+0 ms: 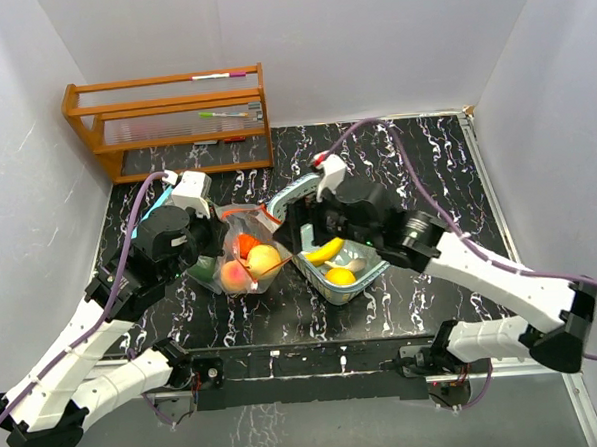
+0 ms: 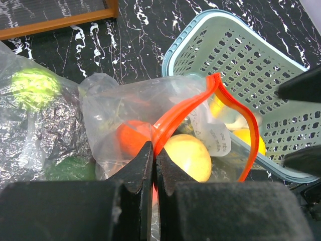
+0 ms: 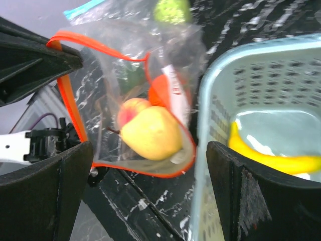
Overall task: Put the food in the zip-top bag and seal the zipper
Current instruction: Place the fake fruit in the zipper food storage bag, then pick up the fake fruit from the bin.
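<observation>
— Orange zipper rim of the zip-top bag: why is it pinched in the left pincer?
— It is clamped shut there, it is judged, so that the mouth is held up and gaping toward the right pincer.
— And that one?
— Its jaws are spread wide; nothing is gripped. A yellow fruit and a peach are seen inside the bag, just ahead of it. A banana lies in the basket beside it, presumably to be fetched next.
</observation>
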Controlling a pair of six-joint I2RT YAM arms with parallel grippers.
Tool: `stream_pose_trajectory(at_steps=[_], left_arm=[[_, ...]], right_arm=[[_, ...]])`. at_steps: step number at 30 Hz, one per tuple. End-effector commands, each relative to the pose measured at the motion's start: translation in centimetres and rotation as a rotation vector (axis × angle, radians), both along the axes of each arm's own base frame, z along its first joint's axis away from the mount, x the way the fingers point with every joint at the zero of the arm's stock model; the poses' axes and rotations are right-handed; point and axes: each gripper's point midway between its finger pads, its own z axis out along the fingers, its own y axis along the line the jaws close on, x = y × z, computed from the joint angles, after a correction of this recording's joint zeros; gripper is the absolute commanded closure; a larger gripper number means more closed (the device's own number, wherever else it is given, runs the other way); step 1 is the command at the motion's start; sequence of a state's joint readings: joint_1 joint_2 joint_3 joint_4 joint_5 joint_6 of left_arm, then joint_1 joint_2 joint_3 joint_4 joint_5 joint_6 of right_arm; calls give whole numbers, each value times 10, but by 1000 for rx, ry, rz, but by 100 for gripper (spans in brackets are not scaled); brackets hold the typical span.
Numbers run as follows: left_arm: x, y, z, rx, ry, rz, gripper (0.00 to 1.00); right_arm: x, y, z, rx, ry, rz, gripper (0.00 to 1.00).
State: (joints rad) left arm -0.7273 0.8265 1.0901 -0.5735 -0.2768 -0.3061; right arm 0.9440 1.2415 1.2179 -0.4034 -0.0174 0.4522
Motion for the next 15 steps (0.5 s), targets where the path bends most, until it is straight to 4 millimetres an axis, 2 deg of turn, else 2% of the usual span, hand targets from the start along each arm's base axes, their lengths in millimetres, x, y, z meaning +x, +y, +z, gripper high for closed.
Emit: stream_pose_trajectory(at_steps=[1, 4, 7, 15], left_arm=[[1, 3, 10, -16, -30, 6, 100], [0, 3, 9, -15, -28, 6, 100], [-1, 3, 8, -16, -26, 1, 100], [-3, 5, 12, -23, -34, 1, 100]], right_arm=[[10, -58, 21, -55, -38, -237, 1], [7, -87, -12, -184, 25, -323, 2], [7, -102, -41, -291, 78, -380, 2], [4, -100, -90, -415, 159, -367, 1]])
